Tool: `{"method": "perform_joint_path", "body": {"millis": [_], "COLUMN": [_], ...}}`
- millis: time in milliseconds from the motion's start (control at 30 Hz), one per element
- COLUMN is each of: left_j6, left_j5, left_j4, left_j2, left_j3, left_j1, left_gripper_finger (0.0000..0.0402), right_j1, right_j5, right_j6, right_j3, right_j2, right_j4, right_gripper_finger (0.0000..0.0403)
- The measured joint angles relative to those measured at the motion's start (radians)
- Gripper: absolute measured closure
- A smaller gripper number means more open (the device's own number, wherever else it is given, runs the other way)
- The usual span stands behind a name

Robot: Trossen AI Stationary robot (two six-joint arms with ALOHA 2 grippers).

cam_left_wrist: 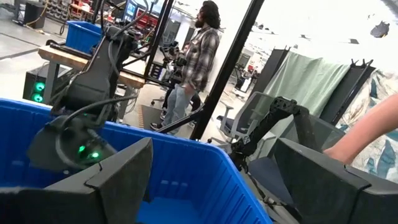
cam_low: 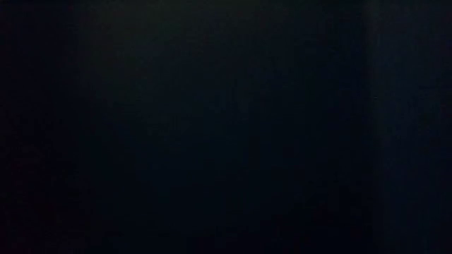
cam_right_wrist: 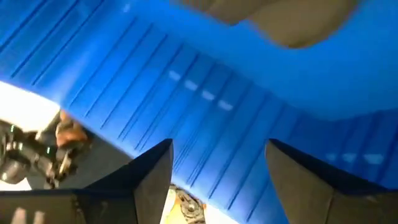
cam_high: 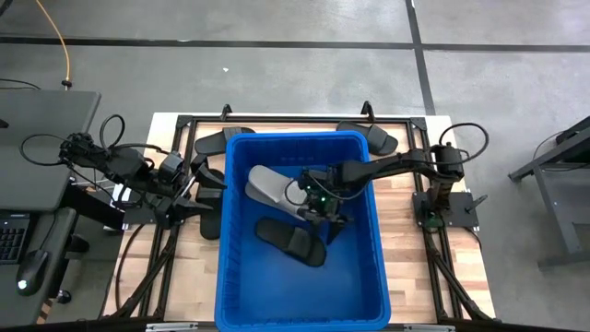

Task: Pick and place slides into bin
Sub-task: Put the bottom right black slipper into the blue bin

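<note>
Robotics lab or workshop, open-plan and industrial. Bare grey concrete floor (cam_high: 277, 83) crossed by dark seam lines, with an orange cable (cam_high: 63, 46) trailing over it. Wooden bench (cam_high: 406, 240) boxed in a black metal frame (cam_high: 184, 124), cables looped around both arm mounts. Grey desk (cam_high: 46, 138) alongside, keyboard (cam_high: 11, 235) and mouse (cam_high: 29, 270) on it. Beyond, in the left wrist view: second workbench (cam_left_wrist: 62, 59) carrying another blue bin (cam_left_wrist: 84, 34), a box with green indicator lights (cam_left_wrist: 38, 90), office chair (cam_left_wrist: 249, 121), grey-green curtain (cam_left_wrist: 311, 81), and a standing person in a plaid shirt (cam_left_wrist: 196, 56). Low view fully dark
</note>
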Motion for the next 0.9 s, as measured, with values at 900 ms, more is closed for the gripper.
{"method": "perform_joint_path", "body": {"millis": [900], "left_j6": [0.066], "left_j5": [-0.076], "left_j4": [0.062], "left_j2": [-0.009], "left_j3": [0.000], "left_j1": [0.000], "left_gripper_finger": [0.0076], "right_j1": [0.149], "right_j5": [0.746], "right_j6": [-0.233], "right_j3": [0.475], "right_j2": [-0.043], "right_j4": [0.067], "right_gripper_finger": [0.0160]}}
